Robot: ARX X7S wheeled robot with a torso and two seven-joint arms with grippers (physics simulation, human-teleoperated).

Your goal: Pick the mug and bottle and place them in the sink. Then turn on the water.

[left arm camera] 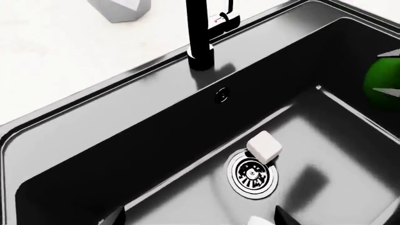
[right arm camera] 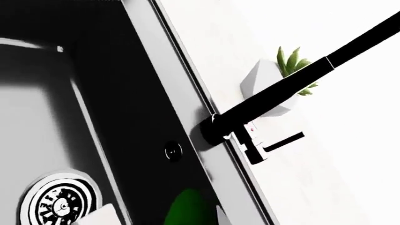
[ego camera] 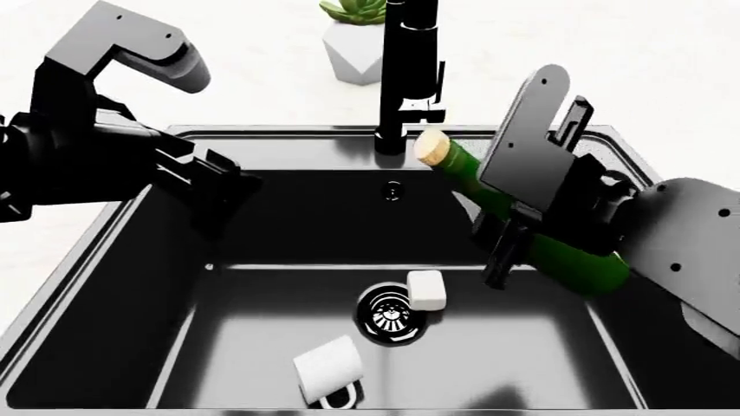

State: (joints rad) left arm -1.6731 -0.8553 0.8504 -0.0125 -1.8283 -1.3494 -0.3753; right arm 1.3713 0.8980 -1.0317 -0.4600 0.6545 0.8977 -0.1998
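Counter: white, matte, flat around the sink (ego camera: 191,132); steel rim, black rectangular basin.
Mug (ego camera: 328,367): white cylinder on its side, near edge of floor, open floor either side.
Drain (ego camera: 389,314): round chrome, white rounded block (ego camera: 425,290) touching its rim.
Left gripper (ego camera: 220,192): over left wall, clamp state can't tell.
Right gripper (ego camera: 509,247): clenched on bottle (ego camera: 553,246), green glass, tilted, tan top toward faucet (ego camera: 410,65).
Planter (ego camera: 353,50): faceted white, behind faucet.

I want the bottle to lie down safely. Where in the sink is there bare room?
The big black steel-rimmed sink has bare floor left of the round chrome drain and right of it, under the dark green glass bottle. The middle is crowded: small white rounded block, plain white mug.
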